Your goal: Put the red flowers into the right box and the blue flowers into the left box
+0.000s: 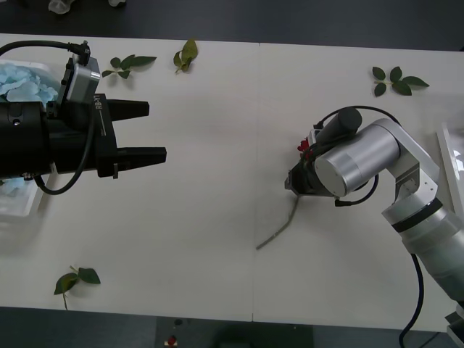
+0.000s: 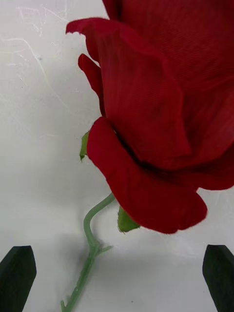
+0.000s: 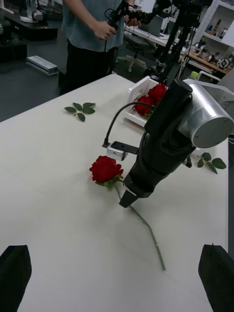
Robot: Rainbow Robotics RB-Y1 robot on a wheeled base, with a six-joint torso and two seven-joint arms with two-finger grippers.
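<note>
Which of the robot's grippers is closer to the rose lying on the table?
The right gripper: it hangs open right over the rose, by the top of its stem. The left gripper, also open, is far across the table.

Your right gripper (image 3: pixel 127 199) sits low over the rose (image 3: pixel 105 169) lying on the table (image 1: pixel 217 217) right of centre, stem trailing toward you; right box (image 3: pixel 139 92) holds roses at far right; your left gripper (image 1: pixel 145 132) hovers beside the left box (image 1: pixel 18 206), which holds blue flowers (image 1: pixel 25 83)
</note>
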